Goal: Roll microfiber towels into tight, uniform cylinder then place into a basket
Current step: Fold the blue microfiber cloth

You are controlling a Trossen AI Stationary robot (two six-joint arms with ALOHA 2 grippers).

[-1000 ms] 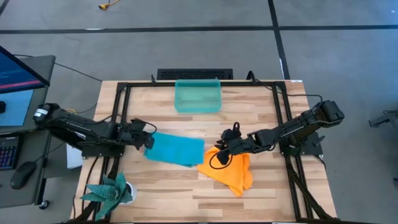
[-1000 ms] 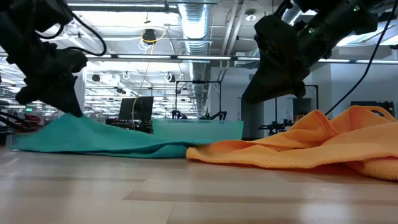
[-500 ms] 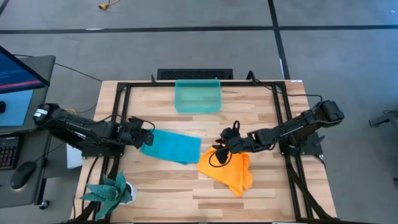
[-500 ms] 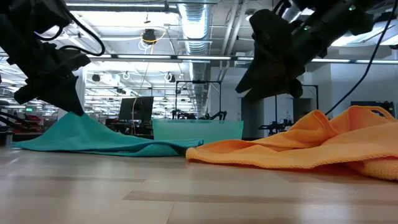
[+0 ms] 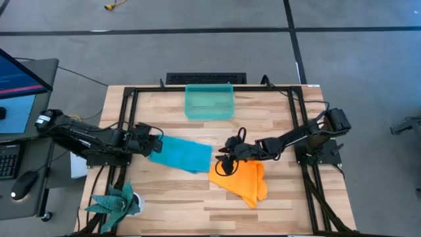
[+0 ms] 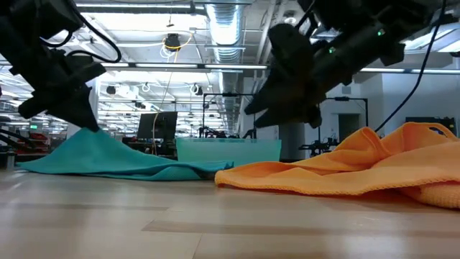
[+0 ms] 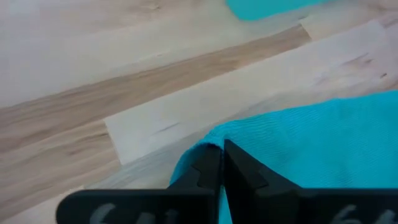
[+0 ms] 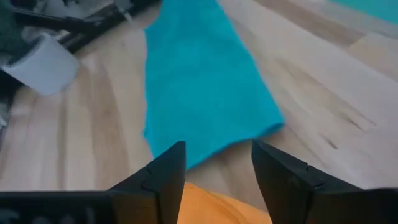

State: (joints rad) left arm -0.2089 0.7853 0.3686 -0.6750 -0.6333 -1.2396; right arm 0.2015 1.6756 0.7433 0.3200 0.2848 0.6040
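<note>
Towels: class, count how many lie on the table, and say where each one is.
2. The teal-blue towel lies left of centre, its corner pinched by the left pincer. The orange towel lies crumpled right of centre, nearer the table's front edge. None seems hidden.

The two towels are lying mid-table, one (image 5: 181,153) left of the other (image 5: 243,182), corners nearly meeting. The basket (image 5: 209,102) is sitting behind them at the far edge; the plant (image 5: 117,201) is standing at the near-left corner.
</note>
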